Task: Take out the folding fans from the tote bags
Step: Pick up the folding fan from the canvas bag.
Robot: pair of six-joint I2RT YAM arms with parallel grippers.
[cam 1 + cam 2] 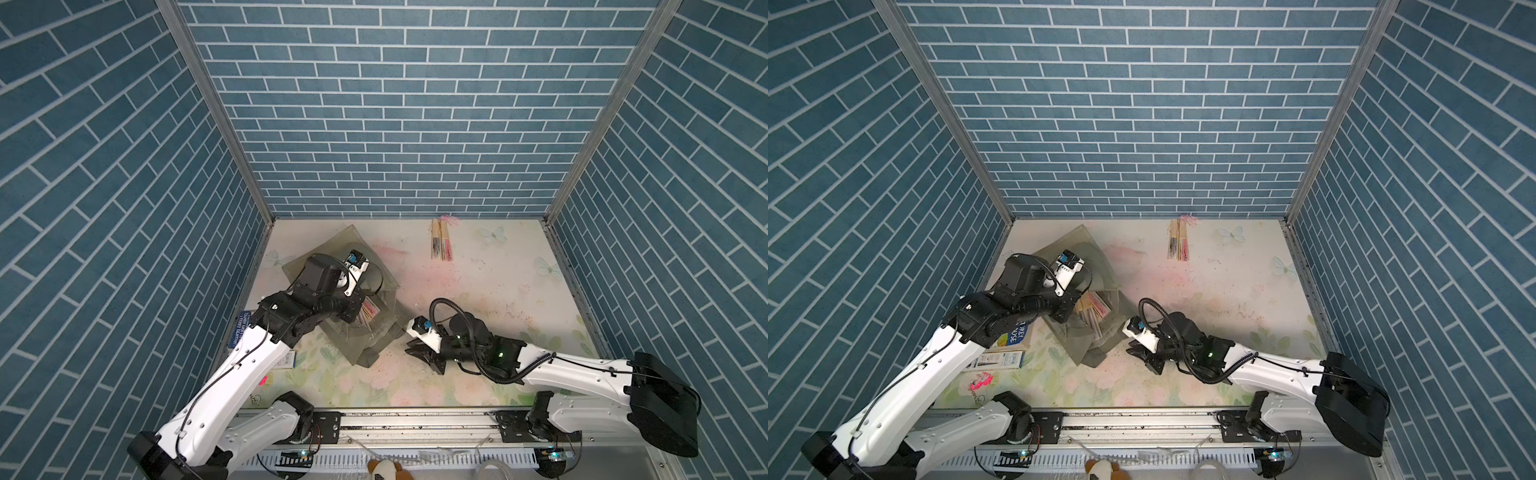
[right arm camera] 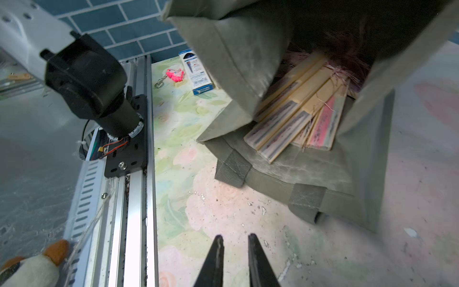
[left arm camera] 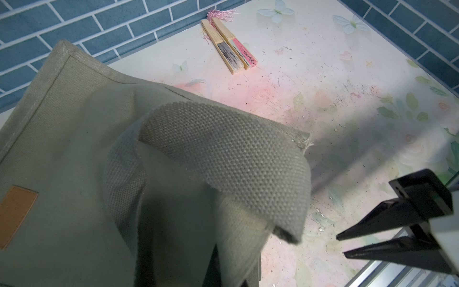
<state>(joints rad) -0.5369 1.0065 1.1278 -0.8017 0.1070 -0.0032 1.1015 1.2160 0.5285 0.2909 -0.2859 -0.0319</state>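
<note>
Book (image 1: pixel 1014 333) lay far left under our arm, then the tote bag (image 1: pixel 340 243) with our left gripper (image 1: pixel 353 309) clenched over it, its sagging side half-hiding the folding fans (image 2: pixel 293 114) inside, long axes running toward the mouth, pleats outward, facing our right gripper (image 2: pixel 235 237), slightly parted and empty.

Left gripper (image 1: pixel 1061 313) clamped shut, wrist angled down — right gripper (image 2: pixel 234 246) low, jaws narrowly parted, empty
</note>
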